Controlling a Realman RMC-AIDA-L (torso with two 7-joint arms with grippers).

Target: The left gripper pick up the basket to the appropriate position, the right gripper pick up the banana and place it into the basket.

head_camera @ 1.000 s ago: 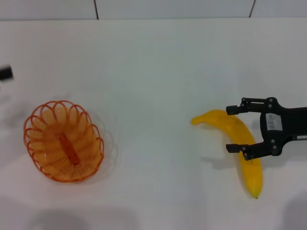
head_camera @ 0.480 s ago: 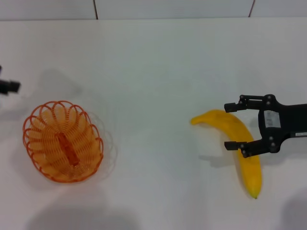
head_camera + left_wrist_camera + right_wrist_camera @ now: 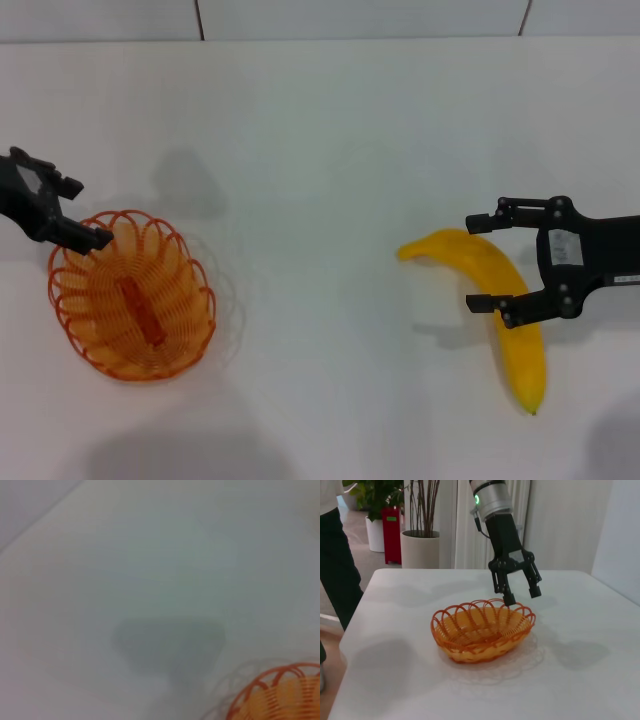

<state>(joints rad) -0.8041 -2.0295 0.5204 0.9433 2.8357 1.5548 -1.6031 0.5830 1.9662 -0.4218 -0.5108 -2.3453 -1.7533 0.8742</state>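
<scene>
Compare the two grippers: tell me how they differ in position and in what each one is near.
The left gripper hangs over the far rim of the basket, one finger down at the rim loops; the right gripper hovers well above the banana. The left gripper shows its fingers in the head view and the right wrist view; the right gripper shows its white label. Both are black, two-fingered, open and holding nothing.

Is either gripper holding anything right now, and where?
Nothing held. Right gripper open, jaws high above the banana; left gripper open above the basket rim.
</scene>
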